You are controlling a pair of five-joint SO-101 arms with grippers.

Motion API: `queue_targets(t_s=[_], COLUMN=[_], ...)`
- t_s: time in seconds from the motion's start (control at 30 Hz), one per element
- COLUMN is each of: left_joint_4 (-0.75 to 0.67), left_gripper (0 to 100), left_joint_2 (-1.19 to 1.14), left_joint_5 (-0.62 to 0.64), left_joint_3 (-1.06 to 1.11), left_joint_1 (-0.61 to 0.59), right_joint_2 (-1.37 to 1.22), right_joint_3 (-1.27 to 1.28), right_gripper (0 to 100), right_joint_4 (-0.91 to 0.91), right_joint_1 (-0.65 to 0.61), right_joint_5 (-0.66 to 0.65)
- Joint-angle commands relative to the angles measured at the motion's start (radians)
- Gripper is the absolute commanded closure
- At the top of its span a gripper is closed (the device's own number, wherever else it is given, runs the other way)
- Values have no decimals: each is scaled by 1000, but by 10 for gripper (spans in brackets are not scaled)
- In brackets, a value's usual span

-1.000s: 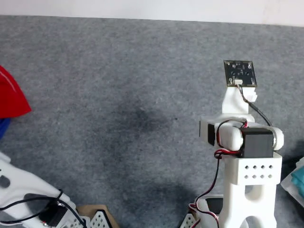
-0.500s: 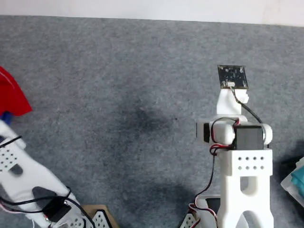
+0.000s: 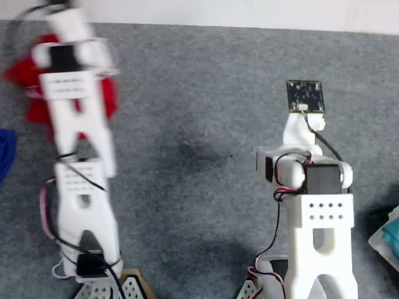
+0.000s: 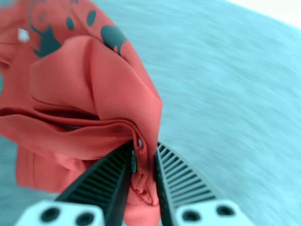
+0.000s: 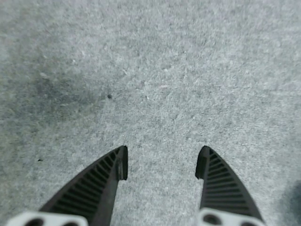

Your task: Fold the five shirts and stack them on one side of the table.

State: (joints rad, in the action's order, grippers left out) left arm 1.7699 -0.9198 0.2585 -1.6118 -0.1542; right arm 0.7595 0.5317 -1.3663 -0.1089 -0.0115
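left gripper (image 4: 143, 149) clamped tight on bunched red shirt (image 4: 80, 89), fold of fabric pinched between jaws, dark print showing on cloth. high view: left arm (image 3: 78, 124) stretched toward far left corner of grey table (image 3: 187, 81), shirt crumpled under and beside its upper end. right gripper (image 5: 162, 162) spread wide over grey surface. right arm (image 3: 315, 199) at near right. blue garment (image 3: 5, 152) at table's left edge, teal fabric (image 3: 391, 233) at right edge.

Red shirt (image 4: 84, 94) w/ dark print, crumpled, pinched btwn left jaws.
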Motion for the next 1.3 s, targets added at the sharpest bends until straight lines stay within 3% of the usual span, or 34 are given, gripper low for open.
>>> queue_targets(t_s=[0.0, 0.23, 0.4, 0.6, 0.77, 0.87, 1.07, 1.27], left_joint_4=[5, 3, -6, -137, -81, 2, 5, 5], left_gripper=[994, 993, 990, 993, 993, 993, 993, 992], left_joint_2=[16, 131, 337, 552, 582, 516, 323, 131], left_joint_5=[-9, -9, -9, -9, -11, -11, -11, -11], left_joint_3=[-8, -48, -48, -45, -42, -16, 193, 229], left_joint_1=[265, 506, 539, 433, 366, 331, 189, 59], right_joint_2=[7, 7, 7, 4, -1, -1, -2, -4], right_joint_3=[73, 151, 151, 151, 151, 151, 151, 186], right_gripper=[761, 761, 761, 761, 761, 761, 761, 761], right_joint_4=[96, 182, 182, 209, 211, 211, 211, 282], right_joint_1=[-4, -4, -4, -5, -8, -8, -8, -28], right_joint_5=[-3, -2, 61, 68, 68, 68, 68, 68])
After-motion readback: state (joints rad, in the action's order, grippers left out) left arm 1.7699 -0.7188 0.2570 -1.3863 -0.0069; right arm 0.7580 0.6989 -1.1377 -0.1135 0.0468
